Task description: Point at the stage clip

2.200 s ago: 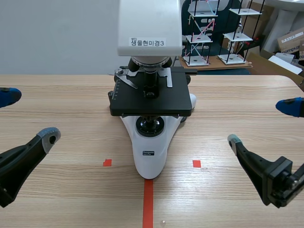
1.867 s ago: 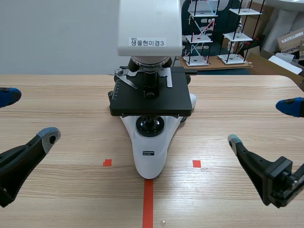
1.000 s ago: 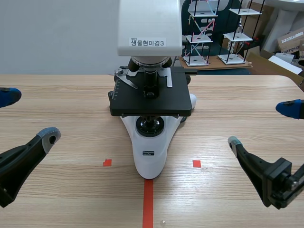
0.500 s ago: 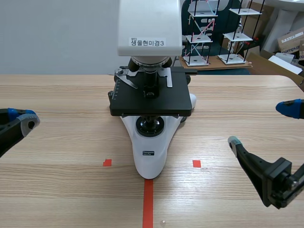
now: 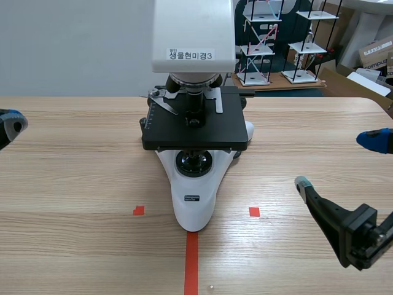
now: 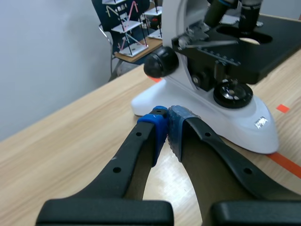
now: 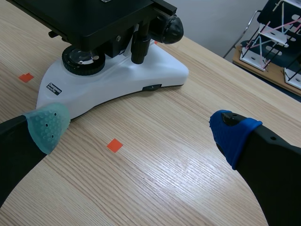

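Observation:
A white microscope (image 5: 194,37) stands mid-table with a black stage (image 5: 195,132). The stage clip (image 5: 163,102), a curved silver metal arm, lies on the stage's rear left; a straight metal strip (image 5: 219,102) lies at the rear right. My left gripper (image 5: 12,123) is shut on nothing at the table's far left, well away from the stage. In the left wrist view its pads (image 6: 161,126) meet, and the clip (image 6: 207,43) lies ahead of them, to the right. My right gripper (image 5: 339,162) stands open at the front right, with bare table between its fingers (image 7: 47,125).
Wire racks (image 5: 263,37) and cardboard boxes (image 5: 374,55) stand behind the table at the back right. The microscope's white base (image 7: 117,80) and focus knob (image 7: 167,29) lie ahead of the right gripper. Orange-red tape marks sit on the wood before the base.
The left gripper has shut and drawn back toward the far left edge, higher in the scene view. The right arm and the microscope have not moved.

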`<state>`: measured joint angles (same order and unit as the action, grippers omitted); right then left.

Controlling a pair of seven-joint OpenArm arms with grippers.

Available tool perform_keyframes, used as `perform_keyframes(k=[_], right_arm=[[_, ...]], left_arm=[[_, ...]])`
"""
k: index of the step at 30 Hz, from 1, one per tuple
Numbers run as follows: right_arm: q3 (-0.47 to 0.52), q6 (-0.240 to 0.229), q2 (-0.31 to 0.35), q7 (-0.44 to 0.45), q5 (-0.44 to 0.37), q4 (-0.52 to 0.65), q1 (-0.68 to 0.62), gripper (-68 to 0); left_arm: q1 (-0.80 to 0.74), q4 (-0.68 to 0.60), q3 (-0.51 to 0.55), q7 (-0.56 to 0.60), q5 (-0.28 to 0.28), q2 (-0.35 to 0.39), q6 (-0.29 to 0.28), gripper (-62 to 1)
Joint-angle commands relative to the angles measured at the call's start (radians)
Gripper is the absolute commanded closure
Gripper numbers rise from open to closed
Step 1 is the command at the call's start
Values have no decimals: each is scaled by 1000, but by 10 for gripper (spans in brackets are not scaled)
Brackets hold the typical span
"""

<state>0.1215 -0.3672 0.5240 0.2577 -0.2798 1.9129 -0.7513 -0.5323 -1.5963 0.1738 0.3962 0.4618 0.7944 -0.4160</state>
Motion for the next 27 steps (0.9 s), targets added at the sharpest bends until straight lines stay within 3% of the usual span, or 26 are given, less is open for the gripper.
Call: perform_keyframes(k=[1,13,27], right_arm=[[3,0,10,18,-12,17,3,-667],[3,0,10,18,-12,17,3,-667],[3,0,10,17,-12,17,3,-667]], left_arm=[[27,-14,11,4,26,18,-3,-23],[193,-14,-49,-120,25,38,-71,-23],[357,-14,-164,-218,24,37,-72,-23]])
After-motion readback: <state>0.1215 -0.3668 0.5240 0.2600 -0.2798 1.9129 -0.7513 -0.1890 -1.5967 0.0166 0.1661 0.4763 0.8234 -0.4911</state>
